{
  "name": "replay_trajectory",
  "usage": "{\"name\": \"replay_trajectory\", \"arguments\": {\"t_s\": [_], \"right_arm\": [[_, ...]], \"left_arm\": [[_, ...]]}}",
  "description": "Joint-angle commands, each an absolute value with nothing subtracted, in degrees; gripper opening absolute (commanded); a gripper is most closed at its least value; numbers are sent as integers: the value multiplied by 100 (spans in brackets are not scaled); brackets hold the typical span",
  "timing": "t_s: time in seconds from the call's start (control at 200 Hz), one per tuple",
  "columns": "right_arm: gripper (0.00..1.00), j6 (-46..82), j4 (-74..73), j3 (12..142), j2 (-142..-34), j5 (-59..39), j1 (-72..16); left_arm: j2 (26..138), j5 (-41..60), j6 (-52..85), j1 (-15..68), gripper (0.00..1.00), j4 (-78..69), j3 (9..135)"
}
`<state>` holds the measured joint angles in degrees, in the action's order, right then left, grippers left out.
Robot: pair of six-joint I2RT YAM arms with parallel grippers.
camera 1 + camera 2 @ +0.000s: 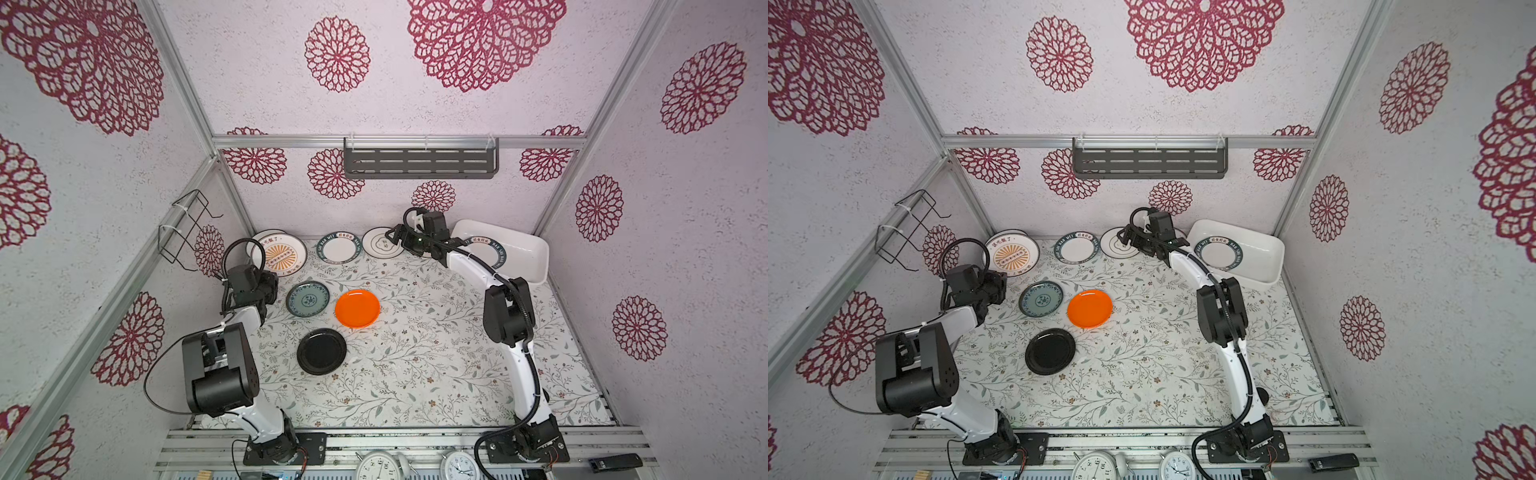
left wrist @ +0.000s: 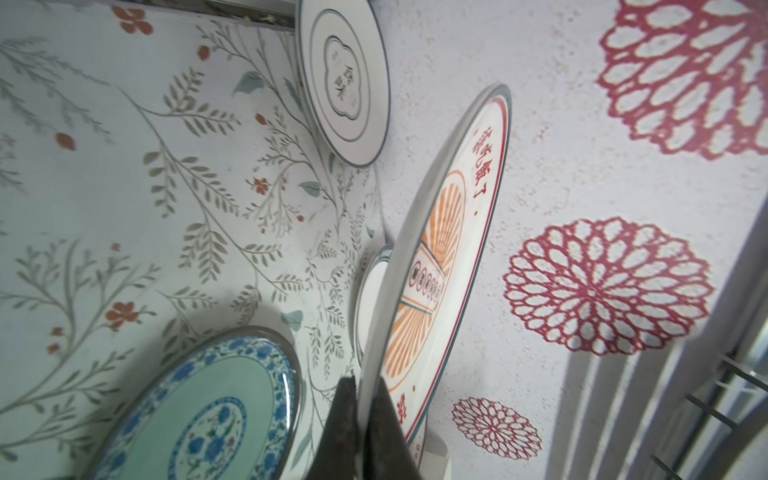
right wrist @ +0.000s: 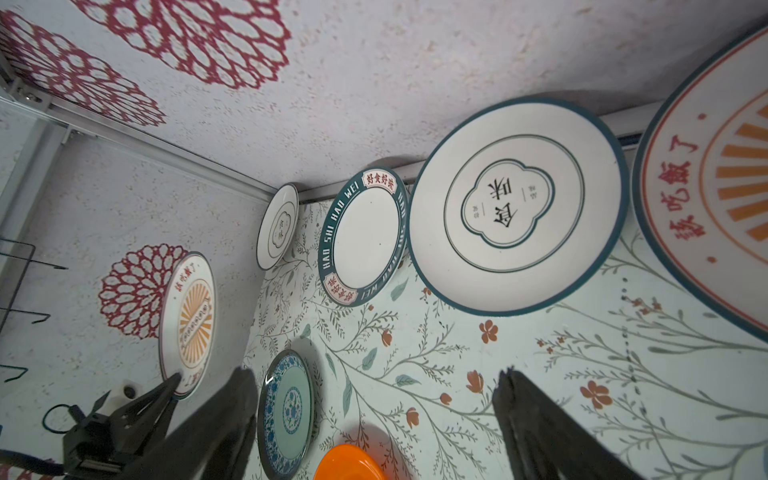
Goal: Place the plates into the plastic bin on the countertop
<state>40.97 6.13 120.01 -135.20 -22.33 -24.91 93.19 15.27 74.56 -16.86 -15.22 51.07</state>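
Leaf-printed countertop [image 1: 415,374]: the sunburst plate [image 2: 436,249] is pinched at its rim by the jaws of the left gripper [image 2: 363,386]; those of the right gripper [image 3: 374,376] are spread, short of the ringed plate [image 3: 515,208].

In left gripper [image 2: 365,384] stands tilted plate [image 2: 440,249], wall [image 2: 552,137] behind. Flat plate [image 2: 216,415] lies just right of it. Bin [image 1: 1258,249], right of right gripper [image 3: 374,374], contains third plate [image 1: 1219,253].

plates [image 1: 340,248]: sunburst [image 3: 187,324] 2 | ringed [image 3: 517,208] 2 | green-lettered [image 3: 363,237] 2 | teal [image 1: 308,299] 1 | orange [image 1: 357,308] 1 | black [image 1: 321,351] 1 | bin [image 1: 524,248] 1
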Motion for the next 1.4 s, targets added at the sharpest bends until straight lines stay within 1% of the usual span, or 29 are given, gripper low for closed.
{"name": "replay_trajectory", "arguments": {"t_s": [0.0,0.22,0.37,0.545,0.64,0.746,0.836,0.956,0.991,1.086,1.146,1.266,1.396], "right_arm": [[93,3965,477,11904,-12907,-2460,-2571],[95,3920,325,11535,-12774,-2655,-2880],[93,3955,283,11451,-12796,-2783,-3073],[83,4042,360,11452,-12828,-2778,-3161],[75,4025,356,11452,-12798,-2762,-3179],[72,4004,376,11413,-12729,-2662,-3193],[74,3924,514,11349,-12612,-2438,-3197],[84,3776,486,11092,-12346,-2191,-3170],[85,3753,451,11019,-12255,-2147,-3168],[86,3798,309,10750,-12009,-2063,-3138],[87,3896,67,10505,-11837,-2076,-3118],[87,4071,-365,10284,-11690,-2280,-3120],[87,4319,-729,10328,-11785,-2491,-3171]], "left_arm": [[9074,1885,7401,-1431,0,-1254,5318],[8962,2722,7108,-813,0,-790,5722],[8853,2950,6740,-333,0,-387,5935],[8824,3211,6605,-65,0,-295,6061],[8855,3308,6428,15,0,-62,6219],[8897,3363,6313,61,0,16,6361],[8871,3162,6144,53,0,325,6474],[8831,3023,6081,-17,0,404,6548],[8820,2986,6090,-58,0,411,6550],[8679,2599,6204,-163,0,338,6378],[8630,2540,6318,-272,0,190,6234],[8737,2691,6151,-322,0,376,6406],[8968,3170,6017,-192,0,453,6724]]}}
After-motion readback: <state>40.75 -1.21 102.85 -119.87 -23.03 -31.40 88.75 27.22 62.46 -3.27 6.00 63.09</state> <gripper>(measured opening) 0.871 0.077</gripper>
